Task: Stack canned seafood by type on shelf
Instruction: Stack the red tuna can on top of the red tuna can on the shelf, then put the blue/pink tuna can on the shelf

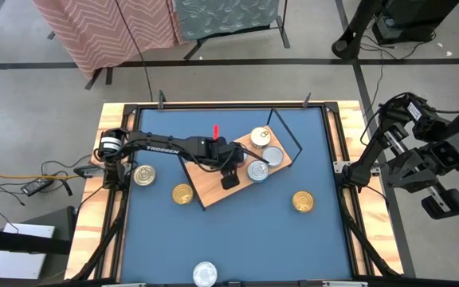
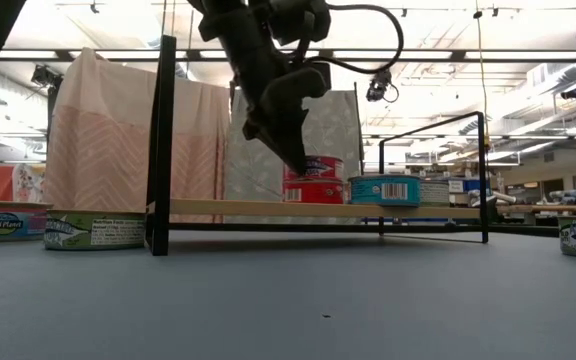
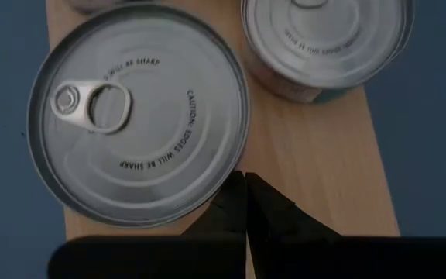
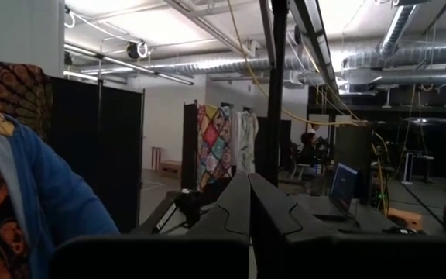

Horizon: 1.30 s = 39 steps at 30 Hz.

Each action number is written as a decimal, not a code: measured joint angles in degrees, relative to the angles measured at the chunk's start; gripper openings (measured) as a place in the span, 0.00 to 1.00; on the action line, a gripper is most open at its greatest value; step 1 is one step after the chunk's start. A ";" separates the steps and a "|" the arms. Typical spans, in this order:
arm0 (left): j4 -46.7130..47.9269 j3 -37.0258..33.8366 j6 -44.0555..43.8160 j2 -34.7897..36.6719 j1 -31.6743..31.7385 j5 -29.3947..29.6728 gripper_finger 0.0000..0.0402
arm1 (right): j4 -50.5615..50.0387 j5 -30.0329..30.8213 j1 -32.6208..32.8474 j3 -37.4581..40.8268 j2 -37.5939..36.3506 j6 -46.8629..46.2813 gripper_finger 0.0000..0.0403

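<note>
The shelf (image 1: pixel 212 185) is a light-wood board with black wire end frames, lying askew mid-table. On it rest several silver-lidded cans (image 1: pixel 272 155) (image 1: pixel 258 171). My left gripper (image 1: pixel 237 172) is shut, pointing down over the board (image 3: pixel 316 170). Its tips (image 3: pixel 246 186) stand at the rim of the nearer silver can (image 3: pixel 138 116), with another silver can (image 3: pixel 324 39) beyond. In the low view the gripper (image 2: pixel 298 165) hangs in front of a red-labelled can (image 2: pixel 318 185), with a blue-labelled can (image 2: pixel 384 189) next to it. My right gripper (image 4: pixel 248 186) is shut, off the table's right edge. My left gripper comes from above with its shut fingertips (image 3: pixel 235 194) right beside the rim (image 3: pixel 221 180) of the nearer silver can. I cannot tell whether they touch it. The can sits on top of another can.
Loose cans lie on the blue table: one silver-lidded and one gold-lidded left of the shelf (image 1: pixel 143 174) (image 1: pixel 182 194), one gold to the right (image 1: pixel 302 202) and one silver at the near edge (image 1: pixel 205 273). A person's blue sleeve (image 4: pixel 45 194) shows in the right wrist view.
</note>
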<state>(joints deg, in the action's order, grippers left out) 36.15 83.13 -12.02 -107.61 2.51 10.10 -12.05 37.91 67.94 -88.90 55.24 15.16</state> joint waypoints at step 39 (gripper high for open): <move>25.51 45.12 11.55 11.21 -15.44 30.36 0.00 | -12.65 0.78 -17.23 0.00 3.84 -11.81 0.02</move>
<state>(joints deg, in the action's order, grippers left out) 61.66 128.26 -0.47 -96.41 -12.93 40.46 -24.70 38.69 50.71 -88.90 59.09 3.35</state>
